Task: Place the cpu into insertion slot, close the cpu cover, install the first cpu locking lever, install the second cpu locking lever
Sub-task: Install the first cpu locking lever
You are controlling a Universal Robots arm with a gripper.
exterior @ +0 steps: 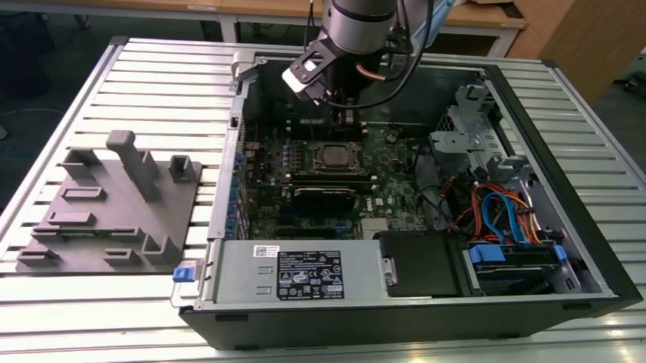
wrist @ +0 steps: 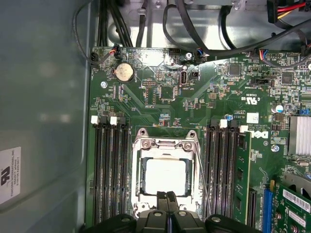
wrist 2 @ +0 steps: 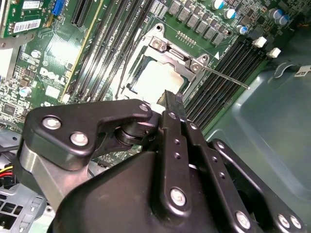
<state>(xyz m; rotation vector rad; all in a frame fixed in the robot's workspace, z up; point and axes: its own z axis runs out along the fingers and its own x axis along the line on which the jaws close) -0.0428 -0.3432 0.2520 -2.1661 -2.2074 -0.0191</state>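
Observation:
The cpu (wrist: 165, 177) lies flat in the insertion slot (wrist: 139, 180) on the green motherboard, its pale metal top showing through the cut-out of the cpu cover (wrist: 165, 144), which lies down around it. In the second wrist view the cpu (wrist 2: 154, 80) and the cover (wrist 2: 177, 54) show again, and a thin wire locking lever (wrist 2: 226, 77) sticks out from the socket's corner. Another lever runs along one side of the socket. My gripper (wrist: 168, 196) hovers at the socket's edge, shut with nothing between its fingers. In the exterior view my gripper (exterior: 343, 113) hangs over the socket (exterior: 333, 156).
Black memory slots (wrist: 109, 165) flank the socket on both sides, one holding a module (wrist: 241, 170). The grey case wall (wrist: 43, 121) stands close by. A power supply (exterior: 293, 276), drive cage and cables (exterior: 495, 212) fill the case. A grey fixture plate (exterior: 101, 204) lies on the exterior view's left.

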